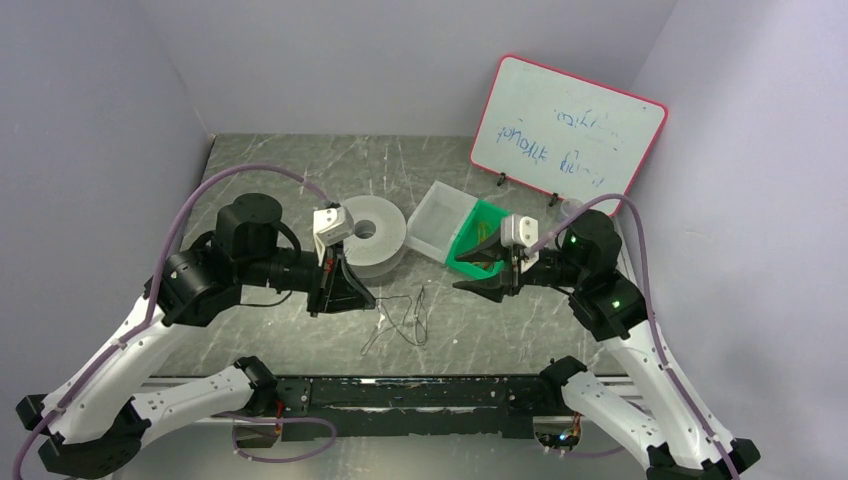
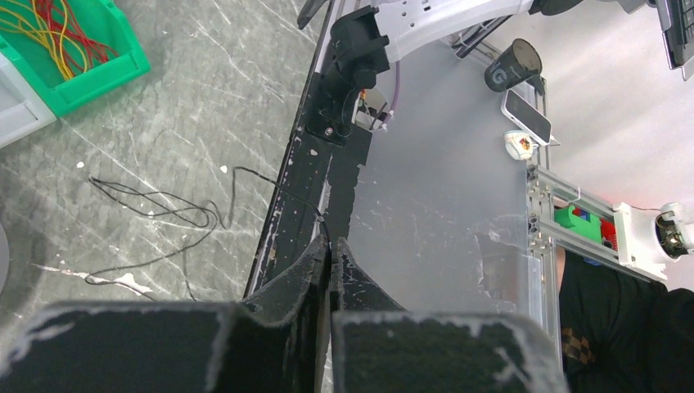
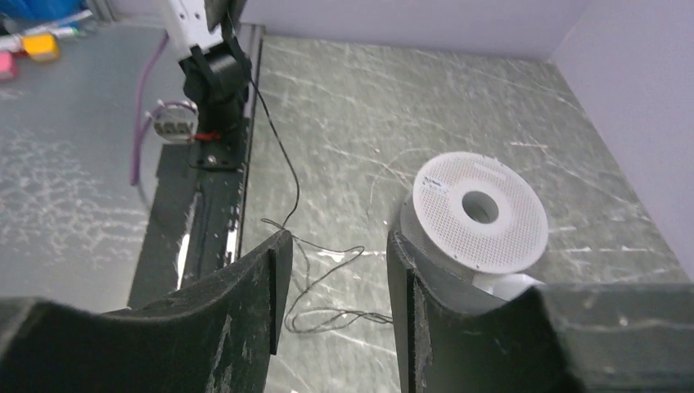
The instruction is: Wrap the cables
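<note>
While both arms hover high over the tabletop (image 1: 290,170), I start at its near edge, where the black cable (image 1: 405,322) lies in loose, limp loops just beyond the rail (image 1: 400,392), about midway along that edge. Its long run goes slantwise, from the near edge off toward the middle of the tabletop, with the loops bunched at the farther end.

A little farther in, the cable has a pincer on each side. The left pincer (image 1: 368,298) is just beside it on the left, fingers pressed together. From its wrist camera I see one strand running right up to the closed tips, but I cannot tell whether it is nipped there. The right pincer (image 1: 462,276) sits on the other side and farther from the cable, spread with nothing between its fingers. Its own camera shows the loops on the tabletop ahead of that gap.

So I judge the left arm the nearer. For the right one to take hold, it needs to travel left and toward the near edge, meeting the strand across its length.

Farther still, the spool (image 1: 372,238) lies flat behind the left pincer, and the green bin (image 1: 485,215) behind the right one holds the yellow and red cables (image 2: 49,29).
</note>
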You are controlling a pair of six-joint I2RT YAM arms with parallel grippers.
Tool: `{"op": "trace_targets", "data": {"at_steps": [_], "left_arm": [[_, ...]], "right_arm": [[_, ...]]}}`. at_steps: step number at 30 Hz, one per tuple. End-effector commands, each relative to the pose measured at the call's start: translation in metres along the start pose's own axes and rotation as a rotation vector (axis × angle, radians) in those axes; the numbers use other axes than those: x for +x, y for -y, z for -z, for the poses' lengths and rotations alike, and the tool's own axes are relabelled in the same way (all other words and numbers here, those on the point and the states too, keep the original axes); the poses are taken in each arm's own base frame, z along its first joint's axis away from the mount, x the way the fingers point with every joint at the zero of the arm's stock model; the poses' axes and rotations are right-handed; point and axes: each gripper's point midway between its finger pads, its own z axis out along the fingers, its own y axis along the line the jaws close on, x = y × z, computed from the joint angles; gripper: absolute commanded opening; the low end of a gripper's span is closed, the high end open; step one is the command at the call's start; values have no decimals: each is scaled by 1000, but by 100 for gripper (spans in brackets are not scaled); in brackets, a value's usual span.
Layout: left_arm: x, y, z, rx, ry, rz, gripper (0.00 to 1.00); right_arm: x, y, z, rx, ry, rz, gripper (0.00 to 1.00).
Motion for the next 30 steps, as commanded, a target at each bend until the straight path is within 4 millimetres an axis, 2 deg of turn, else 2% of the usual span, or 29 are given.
{"op": "trace_targets", "data": {"at_steps": [1,9,11,22,30], "left_arm": [[-2,7,-1,42,1,-19,7],[-6,7,-2,42,5,-14,7],[-8,8,-2,43,11,-16,7],[-16,7,-6,49,21,-16,7],[-19,6,-7,50,27,-22,7]], "right_arm": [[-30,-2,-6,-53,94,-60,50],[-30,3,-17,-80,136,-172,49],[-28,-5,-24,-126,136,-197,49],[8,-30,-60,-237,34,-225,48],[43,-29,-76,-230,-41,-260,49]]}}
